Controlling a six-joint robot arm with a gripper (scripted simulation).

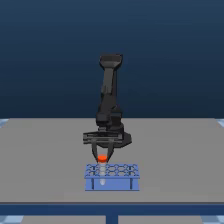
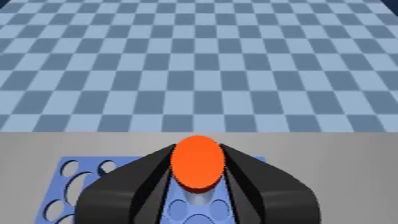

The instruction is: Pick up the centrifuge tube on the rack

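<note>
Step in hand: the grasp. You have the gripper [image 1: 102, 152] lowered over the rack [image 1: 111, 178], its two dark fingers [image 2: 133, 180] flanking the centrifuge tube [image 2: 197, 162] at cap height. In the wrist view the fingers sit tight against either side of the orange-red cap with no gap showing, so I judge them pinched on it; how firmly they bear cannot be read from here.

Next move, as a judgement: a straight vertical lift, so the tube body clears its hole without dragging the rack up or tipping it. Check that the rack stays flat on the grey table [image 1: 45, 160] as you rise.

Item, centrifuge tube: round orange-red cap, seen as an oval between the fingers; the pale body below it is mostly hidden by the fingers and the rack. It stands upright in a hole directly under the gripper, between the fingertips.

Item, rack: blue block, top a grid of round holes with pale markings, lying immediately beneath the gripper and extending mostly towards the exterior view's right.
</note>
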